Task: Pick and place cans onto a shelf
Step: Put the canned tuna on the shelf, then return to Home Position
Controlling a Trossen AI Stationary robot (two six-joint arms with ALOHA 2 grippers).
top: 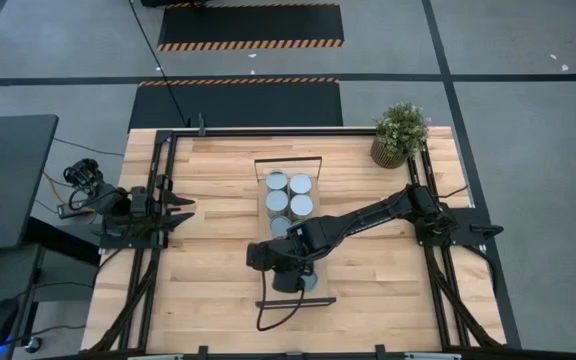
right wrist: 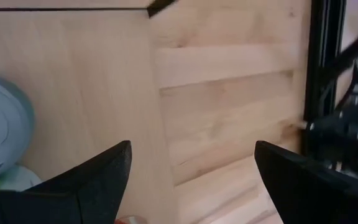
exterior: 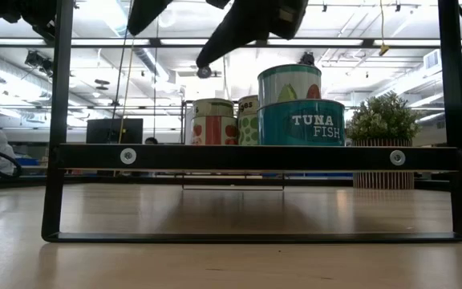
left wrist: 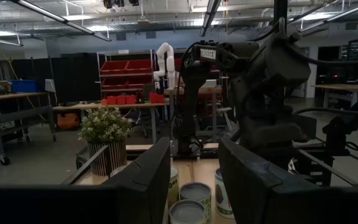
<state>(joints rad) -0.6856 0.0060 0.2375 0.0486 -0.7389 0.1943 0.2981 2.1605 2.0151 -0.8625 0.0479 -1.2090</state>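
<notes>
Our right gripper (right wrist: 191, 180) hangs with fingers spread over the shelf (top: 290, 290), beside the cans (top: 288, 196) clustered at its far end. Dropping carelessly, we could knock one over. Left gripper (top: 180, 208) waits, fingers apart.

Cans (top: 288, 195) upright, clustered on shelf (top: 320, 298)

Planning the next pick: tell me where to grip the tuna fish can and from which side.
Grip the tuna can across its round side wall, coming straight down from above. It is low and wide, another can is stacked on it, and neighbours crowd one side, so clear the top can first.
</notes>
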